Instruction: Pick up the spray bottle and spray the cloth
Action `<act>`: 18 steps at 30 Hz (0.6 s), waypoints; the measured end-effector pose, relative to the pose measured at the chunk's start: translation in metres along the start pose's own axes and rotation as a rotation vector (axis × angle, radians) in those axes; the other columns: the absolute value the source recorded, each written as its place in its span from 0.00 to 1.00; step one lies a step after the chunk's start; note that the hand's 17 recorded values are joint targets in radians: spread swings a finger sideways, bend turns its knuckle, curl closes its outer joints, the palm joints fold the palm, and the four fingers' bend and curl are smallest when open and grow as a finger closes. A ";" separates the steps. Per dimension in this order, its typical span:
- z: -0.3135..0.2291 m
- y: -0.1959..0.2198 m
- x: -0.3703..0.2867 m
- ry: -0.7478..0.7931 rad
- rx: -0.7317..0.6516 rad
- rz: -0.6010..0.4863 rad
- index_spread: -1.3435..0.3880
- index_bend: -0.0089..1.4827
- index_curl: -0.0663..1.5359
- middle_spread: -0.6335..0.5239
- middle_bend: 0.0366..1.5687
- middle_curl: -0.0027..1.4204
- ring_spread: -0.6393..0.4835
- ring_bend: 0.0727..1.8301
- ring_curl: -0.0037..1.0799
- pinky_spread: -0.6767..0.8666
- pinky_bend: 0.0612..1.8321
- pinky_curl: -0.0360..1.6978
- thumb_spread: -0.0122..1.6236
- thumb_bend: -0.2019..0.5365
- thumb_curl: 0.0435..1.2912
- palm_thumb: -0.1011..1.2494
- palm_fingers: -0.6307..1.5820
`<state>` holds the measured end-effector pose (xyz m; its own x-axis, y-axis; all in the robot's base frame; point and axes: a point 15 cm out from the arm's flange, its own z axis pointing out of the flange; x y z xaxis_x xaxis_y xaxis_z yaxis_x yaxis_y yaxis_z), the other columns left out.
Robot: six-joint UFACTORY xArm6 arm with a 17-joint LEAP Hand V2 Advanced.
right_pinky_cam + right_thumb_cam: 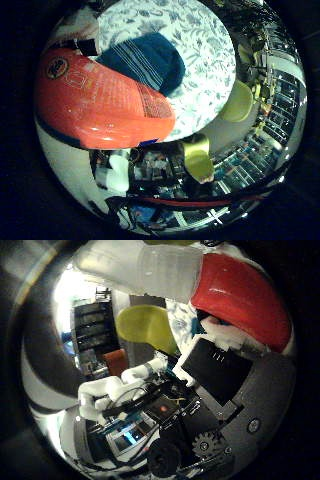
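Observation:
The orange-red spray bottle (95,100) fills much of the little finger side palm view, close against the palm. The thumb side palm view shows its red body (235,295) and its whitish upper part (150,270). My right hand (215,380) shows as black and white parts curled against the bottle, and a white finger (118,172) lies beside the bottle's body. A dark blue striped cloth (145,60) lies crumpled on the round table (205,70), past the bottle and away from it.
The table has a white covering with a grey leaf pattern. Yellow-green chairs (240,100) stand beside it, and one shows in the thumb side view (145,325). Shelving and clutter (270,120) line the room beyond.

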<state>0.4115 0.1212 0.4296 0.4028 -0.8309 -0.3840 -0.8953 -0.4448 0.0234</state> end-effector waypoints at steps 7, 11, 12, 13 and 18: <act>-0.007 -0.024 -0.021 -0.154 0.150 -0.046 0.65 0.71 0.54 0.48 0.85 0.42 0.43 0.79 0.53 0.31 0.72 0.46 0.33 0.25 0.72 0.86 0.83; 0.008 -0.035 -0.033 -0.282 0.209 -0.085 0.65 0.71 0.54 0.49 0.85 0.42 0.44 0.79 0.53 0.31 0.72 0.46 0.33 0.25 0.72 0.87 0.83; 0.015 -0.040 -0.034 -0.328 0.234 -0.101 0.65 0.71 0.54 0.49 0.85 0.42 0.44 0.79 0.53 0.31 0.72 0.46 0.33 0.25 0.72 0.87 0.83; 0.021 -0.044 -0.035 -0.363 0.258 -0.113 0.65 0.71 0.54 0.49 0.85 0.42 0.44 0.79 0.53 0.31 0.72 0.46 0.33 0.25 0.72 0.87 0.83; 0.055 -0.055 -0.019 -0.460 0.351 -0.144 0.65 0.71 0.54 0.49 0.85 0.42 0.44 0.79 0.53 0.31 0.72 0.46 0.33 0.25 0.72 0.87 0.83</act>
<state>0.4427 0.1804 0.3850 0.4711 -0.5058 -0.7227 -0.8788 -0.3396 -0.3351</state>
